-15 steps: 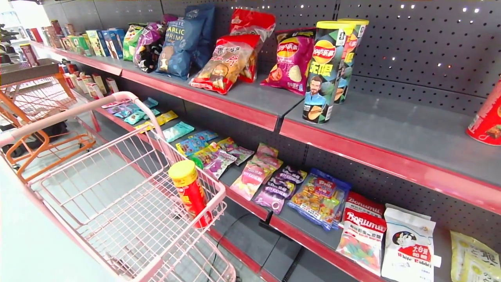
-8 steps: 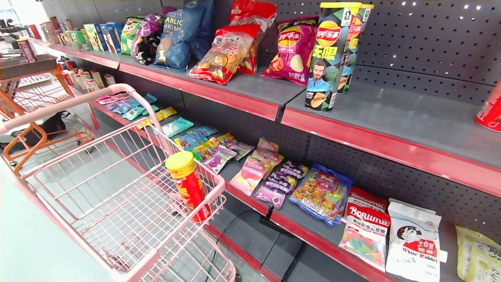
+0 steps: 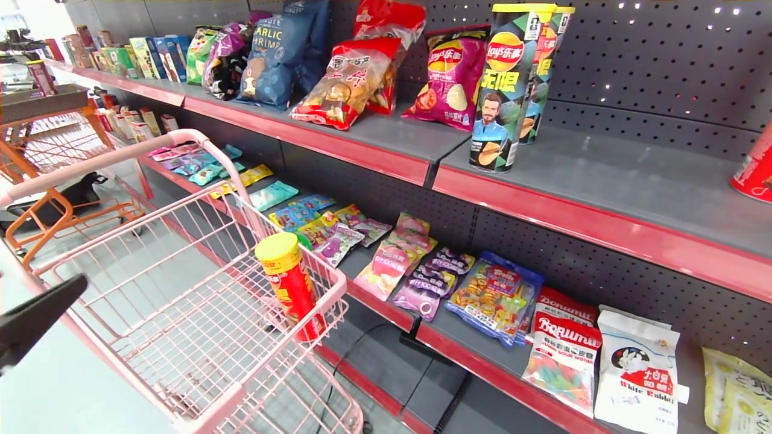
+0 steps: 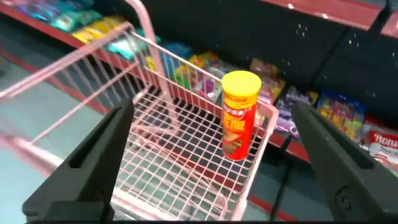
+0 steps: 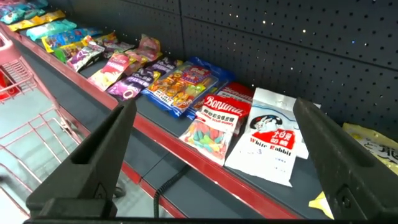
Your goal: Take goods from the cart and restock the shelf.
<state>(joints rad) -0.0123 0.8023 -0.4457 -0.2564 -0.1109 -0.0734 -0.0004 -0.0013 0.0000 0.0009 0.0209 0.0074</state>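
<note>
A red chip can [image 3: 291, 288] with a yellow lid stands upright in the far corner of the pink wire cart [image 3: 181, 337]. In the left wrist view my left gripper [image 4: 213, 113] is open above the cart's near side, with the can [image 4: 239, 118] farther off between its fingers. One of its dark fingers [image 3: 37, 314] pokes in at the head view's left edge. My right gripper [image 5: 214, 109] is open and holds nothing, facing the lower shelf's candy bags [image 5: 186, 84]. The upper shelf [image 3: 603, 181] holds two tall chip cans [image 3: 505, 90].
Snack bags [image 3: 347, 84] line the upper shelf to the left of the cans, and a red can [image 3: 754, 172] stands at its right edge. White and red sweet bags [image 3: 633, 374] lie on the lower shelf. An orange cart [image 3: 54, 150] stands behind the pink one.
The camera tilted a little at first, shifting the whole picture. Since half a second ago my left gripper's finger has come into the head view at the left edge. The can has not moved.
</note>
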